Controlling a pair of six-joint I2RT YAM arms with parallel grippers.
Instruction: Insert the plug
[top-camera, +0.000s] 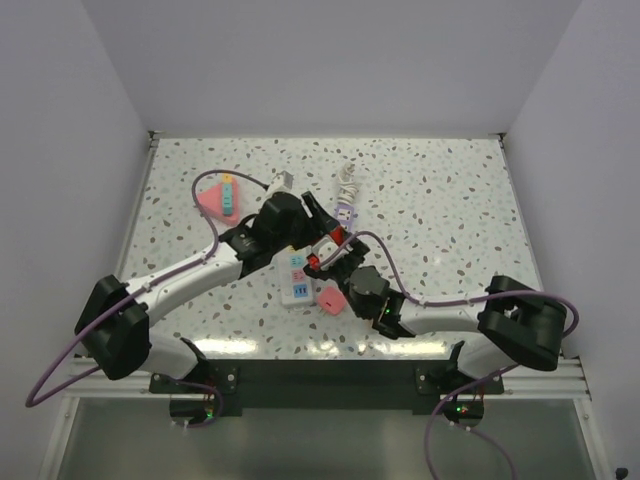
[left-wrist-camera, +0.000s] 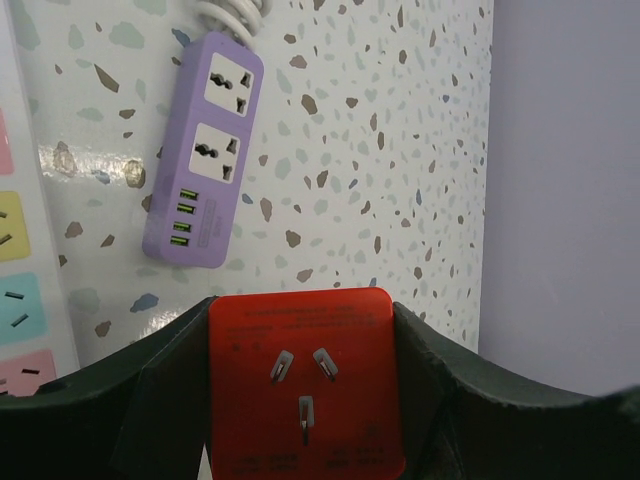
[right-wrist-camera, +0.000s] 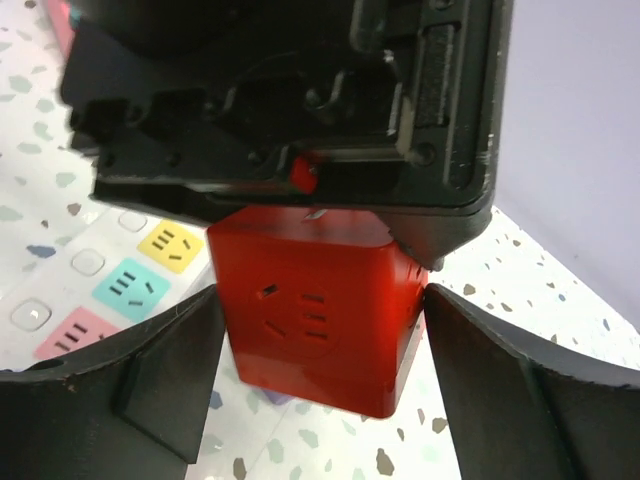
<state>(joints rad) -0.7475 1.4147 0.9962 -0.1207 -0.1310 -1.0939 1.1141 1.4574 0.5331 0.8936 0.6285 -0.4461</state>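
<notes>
the red cube plug (left-wrist-camera: 305, 385) is up off the table, clenched by its two side faces in my left gripper (left-wrist-camera: 303, 350), with its three prongs (left-wrist-camera: 307, 415) facing the left wrist camera. from the plug, the purple power strip (left-wrist-camera: 200, 150) lies at about 11 o'clock in that view, well apart. it lies flat on the speckled table (left-wrist-camera: 400, 150), its long axis running roughly 12 to 6 with a slight lean, wall sockets at the far end and usb ports nearer. a white strip with coloured sockets (left-wrist-camera: 25, 250) lies at 9 o'clock, closer in. i can't tell which strip is the target. my right gripper (right-wrist-camera: 320, 340) brackets the same cube, one finger at 9 o'clock and one at 3, both right at its faces. i can't tell whether they are pressing or loose. the left arm carries the plug, so i judge the next move is a handover: my right gripper closes on the cube, then my left opens.
</notes>
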